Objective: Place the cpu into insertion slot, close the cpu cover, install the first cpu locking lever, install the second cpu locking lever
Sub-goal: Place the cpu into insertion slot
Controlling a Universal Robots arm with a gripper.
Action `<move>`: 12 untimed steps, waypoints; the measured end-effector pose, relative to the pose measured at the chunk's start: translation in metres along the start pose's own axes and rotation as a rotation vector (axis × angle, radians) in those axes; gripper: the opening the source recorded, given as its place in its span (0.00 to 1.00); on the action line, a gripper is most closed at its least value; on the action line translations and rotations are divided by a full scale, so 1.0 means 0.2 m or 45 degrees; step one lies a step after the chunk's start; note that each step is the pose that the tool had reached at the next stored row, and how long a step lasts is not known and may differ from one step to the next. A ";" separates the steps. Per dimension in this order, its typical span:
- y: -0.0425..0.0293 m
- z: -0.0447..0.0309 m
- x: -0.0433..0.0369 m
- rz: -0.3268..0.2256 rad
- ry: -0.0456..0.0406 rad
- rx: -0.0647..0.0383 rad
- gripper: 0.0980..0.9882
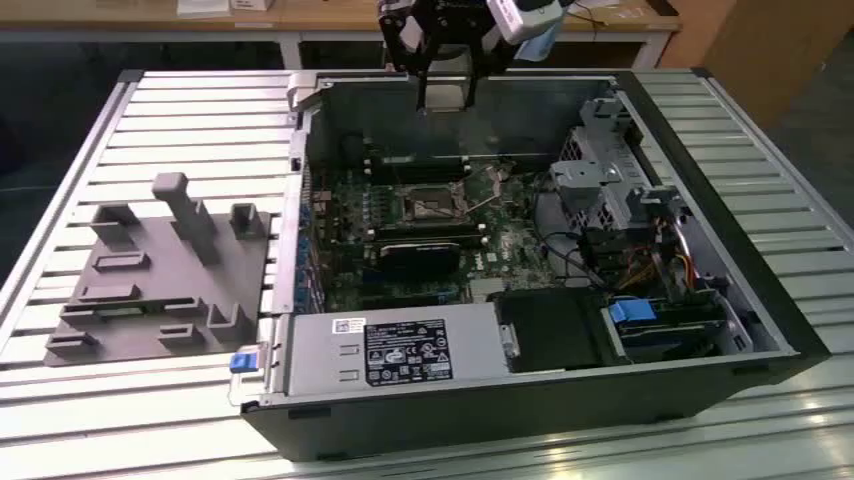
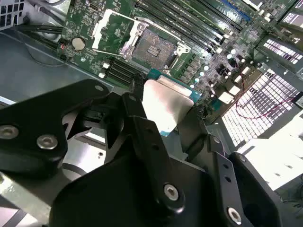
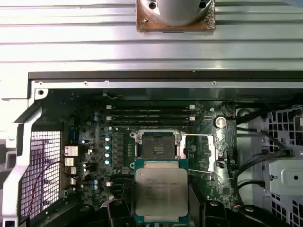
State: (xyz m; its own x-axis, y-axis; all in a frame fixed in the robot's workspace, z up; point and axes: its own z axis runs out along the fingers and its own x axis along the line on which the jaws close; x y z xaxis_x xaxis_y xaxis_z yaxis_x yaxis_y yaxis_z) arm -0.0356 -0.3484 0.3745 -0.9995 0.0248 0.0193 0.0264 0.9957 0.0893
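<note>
My gripper (image 1: pixel 447 88) hangs above the motherboard in the open computer case, shut on the cpu (image 1: pixel 447 92), a thin silvery square chip held by its edges. In both wrist views the cpu (image 3: pixel 160 189) (image 2: pixel 166 101) sits between the black fingers (image 2: pixel 137 123), clear of the board. The insertion slot (image 3: pixel 157 144) (image 2: pixel 154 47) (image 1: pixel 430 207) lies open on the green motherboard, its dark centre bare. The cpu cover (image 3: pixel 206 153) (image 2: pixel 111 30), a silver frame plate, is swung back beside the slot. Thin wire levers (image 3: pixel 199 135) stand released along the cover.
Long black memory slots (image 3: pixel 149 113) run beside the socket. A black card (image 1: pixel 420 258), a grey power supply (image 1: pixel 400 350) and a drive cage (image 1: pixel 607 185) fill the case. A grey fixture tray (image 1: pixel 160 275) lies on the slatted table at the exterior view's left.
</note>
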 end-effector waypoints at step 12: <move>-0.001 0.012 0.000 0.000 0.000 0.000 0.49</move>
State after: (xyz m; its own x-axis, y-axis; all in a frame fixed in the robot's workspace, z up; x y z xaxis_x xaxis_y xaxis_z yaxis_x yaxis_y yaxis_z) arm -0.0356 -0.3484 0.3720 -0.9995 0.0248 0.0193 0.0264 0.9957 0.0893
